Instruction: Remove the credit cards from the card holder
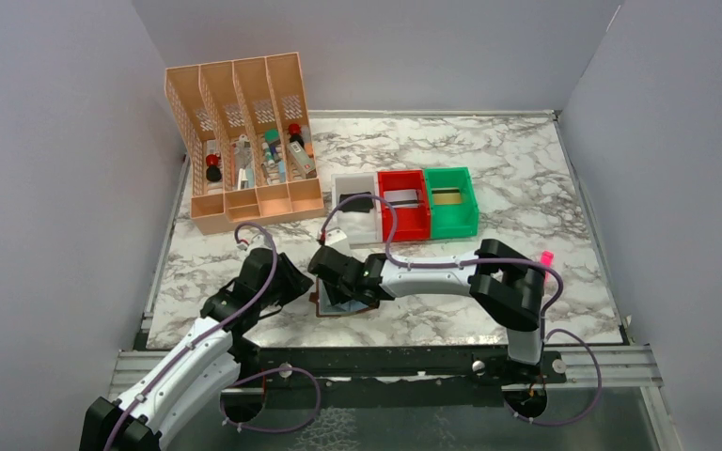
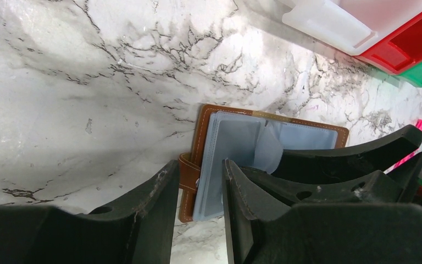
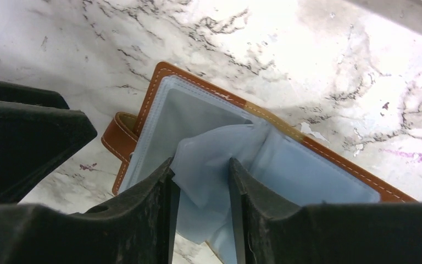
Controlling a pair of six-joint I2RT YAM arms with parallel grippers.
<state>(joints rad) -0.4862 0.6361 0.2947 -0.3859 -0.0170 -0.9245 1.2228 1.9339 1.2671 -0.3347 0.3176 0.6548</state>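
An open brown card holder point(image 3: 159, 77) lies flat on the marble table point(image 3: 60, 38), the left fingers point(image 2: 198, 192) straddling its strap edge, the right fingers point(image 3: 200, 190) closing on a limp, probably slippery clear sleeve point(image 3: 214, 159), best gripped near its open edge.

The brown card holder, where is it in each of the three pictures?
Top external: the brown card holder lies near the table's front edge, mostly hidden under the two arms' ends.
Left wrist: the holder lies open at centre, just beyond the left gripper.
Right wrist: the holder fills the middle, with a clear sleeve between the jaws of the right gripper.
Shared landmark: its brown strap tab, seen in both wrist views.
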